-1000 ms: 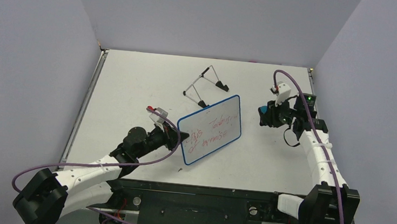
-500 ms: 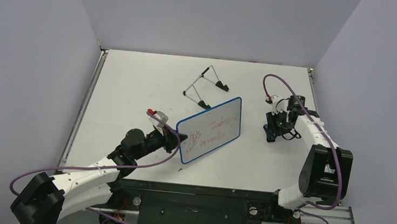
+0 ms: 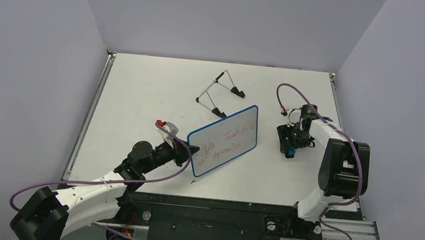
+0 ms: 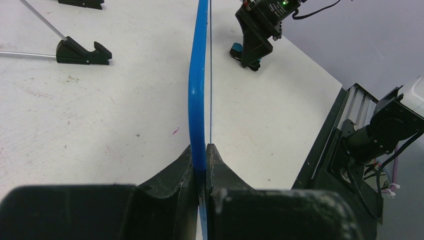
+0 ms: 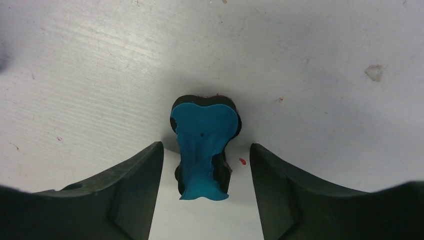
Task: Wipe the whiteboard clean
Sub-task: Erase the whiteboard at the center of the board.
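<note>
One whiteboard (image 3: 224, 139) in left end effector (image 4: 200, 152), one eraser (image 5: 202, 150), one stand (image 3: 219, 93)

We had the top camera fixed high above and behind the near edge of the table (image 3: 143, 91), looking down and forward over all of it from far off. We had the left wrist camera low, right behind the left gripper (image 4: 201, 152), facing along the edge of the whiteboard (image 4: 197, 85) toward the stand (image 4: 82, 52) and the right gripper (image 4: 248, 57). The top view shared all of these. We had the right wrist camera very near the tabletop, facing straight down between its own fingers (image 5: 125, 190) at the eraser (image 5: 202, 145), which both other views also caught, small.
</note>
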`<state>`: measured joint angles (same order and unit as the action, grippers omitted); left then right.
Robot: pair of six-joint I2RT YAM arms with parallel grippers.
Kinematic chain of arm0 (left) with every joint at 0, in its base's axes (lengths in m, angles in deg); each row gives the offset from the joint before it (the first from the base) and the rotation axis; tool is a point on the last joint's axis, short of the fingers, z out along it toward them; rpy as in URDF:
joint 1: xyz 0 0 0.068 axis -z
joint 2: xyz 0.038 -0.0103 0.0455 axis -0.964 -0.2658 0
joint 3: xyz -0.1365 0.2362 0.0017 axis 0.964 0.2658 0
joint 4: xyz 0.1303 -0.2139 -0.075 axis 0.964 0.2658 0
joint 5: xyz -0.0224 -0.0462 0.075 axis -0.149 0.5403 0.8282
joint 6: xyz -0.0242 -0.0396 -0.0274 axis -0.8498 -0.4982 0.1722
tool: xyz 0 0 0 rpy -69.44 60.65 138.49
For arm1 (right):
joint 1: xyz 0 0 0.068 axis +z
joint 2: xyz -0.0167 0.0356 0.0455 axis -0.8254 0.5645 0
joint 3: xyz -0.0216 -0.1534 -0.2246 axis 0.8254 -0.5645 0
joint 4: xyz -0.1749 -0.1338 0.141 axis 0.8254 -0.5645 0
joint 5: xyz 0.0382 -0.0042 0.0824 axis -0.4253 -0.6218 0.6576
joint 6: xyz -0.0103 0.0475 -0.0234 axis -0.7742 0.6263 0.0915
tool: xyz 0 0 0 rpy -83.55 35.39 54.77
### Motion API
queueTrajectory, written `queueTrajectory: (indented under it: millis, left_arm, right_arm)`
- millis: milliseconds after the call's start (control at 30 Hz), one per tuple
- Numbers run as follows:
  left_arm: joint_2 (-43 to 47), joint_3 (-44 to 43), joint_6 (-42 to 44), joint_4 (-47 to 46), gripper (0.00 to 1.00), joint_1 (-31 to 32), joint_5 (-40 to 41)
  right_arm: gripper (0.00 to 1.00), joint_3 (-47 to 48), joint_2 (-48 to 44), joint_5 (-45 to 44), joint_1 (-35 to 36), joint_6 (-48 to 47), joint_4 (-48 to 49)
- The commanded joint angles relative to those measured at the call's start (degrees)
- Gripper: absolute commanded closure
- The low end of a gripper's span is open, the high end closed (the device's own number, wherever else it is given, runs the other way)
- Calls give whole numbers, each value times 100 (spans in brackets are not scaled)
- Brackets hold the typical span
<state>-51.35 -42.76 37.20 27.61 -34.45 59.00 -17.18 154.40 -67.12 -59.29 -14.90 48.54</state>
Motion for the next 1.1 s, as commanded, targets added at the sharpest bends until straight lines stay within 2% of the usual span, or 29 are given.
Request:
queueTrajectory:
  millis: [0, 67, 200, 267, 333, 367, 433, 500, 600, 733, 933, 1067]
  left_arm:
    - [170, 28, 20, -363, 100, 5, -92]
    - [181, 30, 28, -367, 100, 9, -126]
    - [197, 28, 101, -327, 100, 10, -201]
    - [180, 1, 199, -271, 100, 7, -245]
    - [151, -65, 326, -160, 100, 3, -286]
    - [139, -117, 396, -83, 100, 9, -317]
    - [115, -164, 486, -11, 100, 8, -395]
    - [71, -182, 543, -17, 100, 22, -513]
    - [6, -261, 646, 9, 100, 65, -653]
    - [-71, -422, 849, 224, 100, 142, -750]
    - [-250, -598, 979, 380, 100, 274, -778]
    - [-369, -641, 1043, 412, 100, 325, -750]
  right_arm:
    - [37, 131, -350, 113, -51, 20, -28]
    - [33, 162, -559, 236, -116, -88, -104]
    - [32, 195, -1339, 512, -152, -540, -235]
    - [32, 327, -1793, 1002, -134, -1000, -478]
    - [31, 507, -2381, 1901, -80, -1812, -1134]
    - [30, 604, -2512, 2592, -46, -2579, -1326]
    - [24, 605, -2876, 3611, 107, -3548, -1691]
    - [18, 521, -3114, 4188, 484, -4201, -1749]
    - [14, 918, -2897, 3981, 1525, -4413, -1998]
    - [17, 1891, -2151, 3403, 2346, -4851, -3016]
    - [28, 2594, -1503, 2485, 3022, -4558, -3224]
    - [31, 2800, -1474, 2497, 3154, -4436, -3235]
